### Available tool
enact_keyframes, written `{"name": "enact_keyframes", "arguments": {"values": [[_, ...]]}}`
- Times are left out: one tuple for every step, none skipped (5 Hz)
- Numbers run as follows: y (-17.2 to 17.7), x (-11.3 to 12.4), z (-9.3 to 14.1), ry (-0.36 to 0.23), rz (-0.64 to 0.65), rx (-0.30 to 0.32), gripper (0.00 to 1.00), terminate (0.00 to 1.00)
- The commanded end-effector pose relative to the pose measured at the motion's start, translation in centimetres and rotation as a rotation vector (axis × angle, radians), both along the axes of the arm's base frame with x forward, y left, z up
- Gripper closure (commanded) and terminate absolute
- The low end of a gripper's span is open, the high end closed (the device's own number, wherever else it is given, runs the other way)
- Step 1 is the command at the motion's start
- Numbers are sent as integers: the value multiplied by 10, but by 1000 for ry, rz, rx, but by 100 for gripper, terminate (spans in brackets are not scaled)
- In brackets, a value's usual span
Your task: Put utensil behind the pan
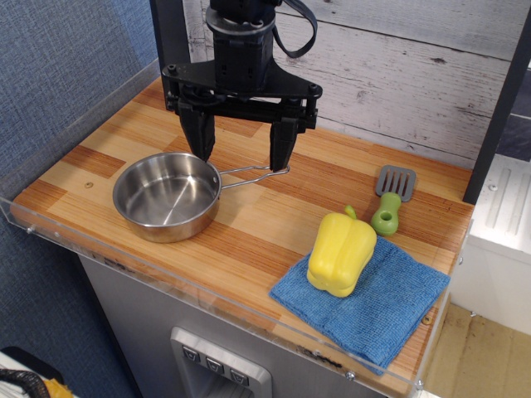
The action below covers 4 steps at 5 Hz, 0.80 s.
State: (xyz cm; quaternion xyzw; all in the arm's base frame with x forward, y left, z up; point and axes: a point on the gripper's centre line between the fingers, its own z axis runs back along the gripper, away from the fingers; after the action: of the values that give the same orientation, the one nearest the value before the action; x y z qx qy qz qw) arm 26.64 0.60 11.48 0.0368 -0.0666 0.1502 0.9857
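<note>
The utensil [391, 199], a small spatula with a grey slotted head and a lime-green handle, lies on the wooden table at the right, beside the blue cloth. The pan [167, 196], round and shiny steel, sits at the left with its wire handle [253, 173] pointing right. My gripper [242, 152] is open and empty. It hangs just behind the pan, its two black fingers straddling the wire handle's base. It is far left of the utensil.
A yellow bell pepper [341, 252] rests on a blue cloth [365, 296] at the front right. The wooden table [249, 236] has a clear plastic rim. A grey plank wall stands behind, a blue wall at the left.
</note>
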Motion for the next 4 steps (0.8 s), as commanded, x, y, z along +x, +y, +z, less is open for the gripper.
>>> {"name": "enact_keyframes", "arguments": {"values": [[0, 0, 0, 0, 0, 0, 0, 0], [-3, 18, -9, 5, -3, -6, 0, 0], [-9, 36, -12, -1, -39, -17, 0, 0], [-29, 57, -13, -22, -91, -20, 0, 0]]}}
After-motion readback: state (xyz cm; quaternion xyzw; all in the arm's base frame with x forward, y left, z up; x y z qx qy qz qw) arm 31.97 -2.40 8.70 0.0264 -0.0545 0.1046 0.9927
